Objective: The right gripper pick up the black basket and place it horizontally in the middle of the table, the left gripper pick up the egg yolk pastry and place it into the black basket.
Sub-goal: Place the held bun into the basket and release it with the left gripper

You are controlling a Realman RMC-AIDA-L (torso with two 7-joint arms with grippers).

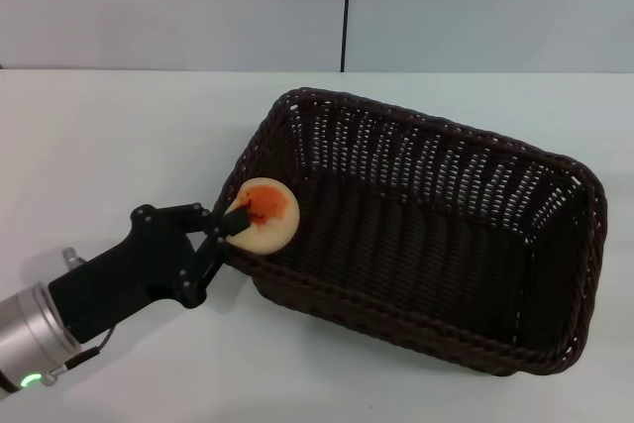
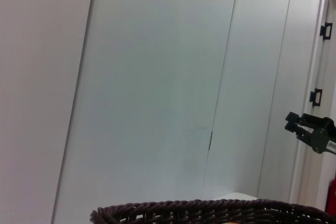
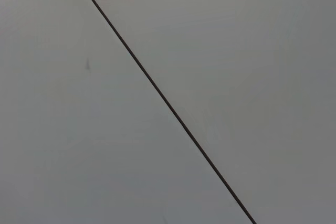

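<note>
The egg yolk pastry (image 1: 265, 213) sits clamped in my left gripper (image 1: 230, 228), yolk side up, right at the left rim of the black basket (image 1: 436, 245), which lies on the table (image 1: 119, 146). Risk: releasing here may let it catch the braided rim and roll outside. The head view shows this grip; the left wrist view shows only the rim and, far off, a dark gripper, probably my right.
</note>
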